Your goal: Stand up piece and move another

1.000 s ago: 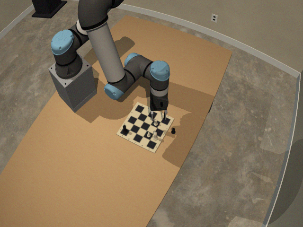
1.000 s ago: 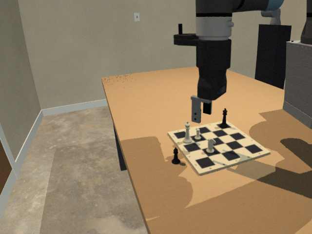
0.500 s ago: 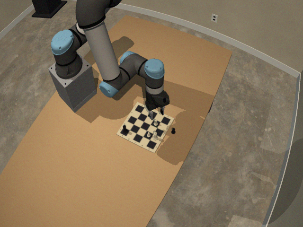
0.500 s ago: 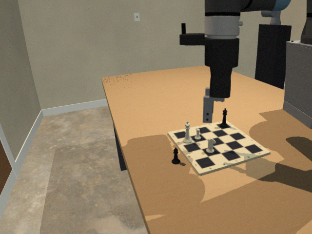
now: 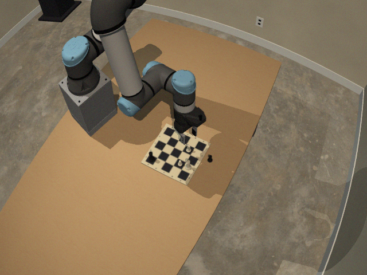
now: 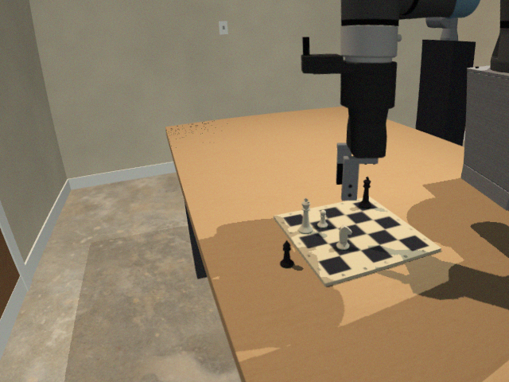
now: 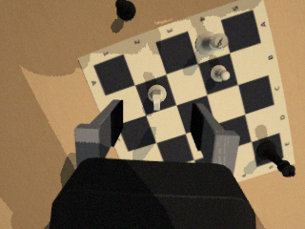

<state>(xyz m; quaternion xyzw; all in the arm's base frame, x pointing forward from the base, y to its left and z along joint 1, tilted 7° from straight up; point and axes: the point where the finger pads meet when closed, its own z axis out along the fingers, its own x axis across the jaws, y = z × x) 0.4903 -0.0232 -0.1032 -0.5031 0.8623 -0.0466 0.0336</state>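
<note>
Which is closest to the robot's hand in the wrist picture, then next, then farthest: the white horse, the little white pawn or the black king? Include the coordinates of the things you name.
1. White horse (image 5: 188,149) (image 6: 343,238) (image 7: 156,93): just above the gap between the hand's (image 5: 188,137) (image 6: 344,190) (image 7: 156,112) fingers.
2. White pawn (image 5: 179,162) (image 6: 322,220) (image 7: 220,73): up and right.
3. Black king (image 5: 151,157) (image 6: 366,195) (image 7: 268,151): far right, by a corner.

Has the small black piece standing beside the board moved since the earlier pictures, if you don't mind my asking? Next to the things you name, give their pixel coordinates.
No, the small black piece (image 5: 210,158) (image 6: 286,255) (image 7: 126,10) stands at the same spot beside the board (image 5: 175,153) (image 6: 398,259) (image 7: 191,110).
</note>
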